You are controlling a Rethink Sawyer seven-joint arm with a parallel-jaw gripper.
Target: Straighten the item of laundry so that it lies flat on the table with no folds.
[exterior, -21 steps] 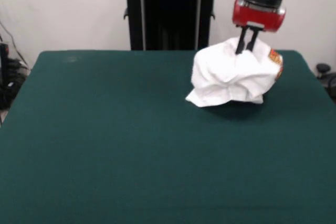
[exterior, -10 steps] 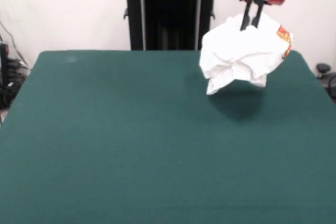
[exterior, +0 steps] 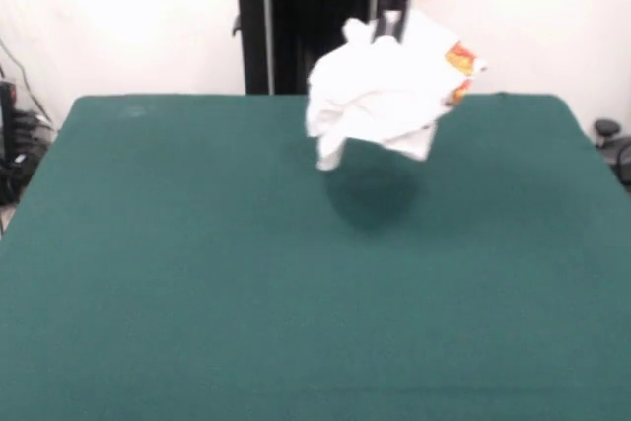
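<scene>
Pincer (exterior: 387, 35) has moved left and a bit higher since the last frame, carrying the laundry (exterior: 380, 96) with it. Fingers are closed together, clamped on the top of the bunched white garment. Garment hangs crumpled, clear of the tabletop (exterior: 197, 273), shadow directly under it. Printed patch shows at its right edge. It sits over the far-centre area.

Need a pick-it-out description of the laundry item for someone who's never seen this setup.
Start at the large dark green table; above its far middle the red gripper comes down from the top. Hanging bunched from it, clear of the tabletop, is the laundry item: white cloth with a red-orange print at one edge, the only cloth here.
</scene>
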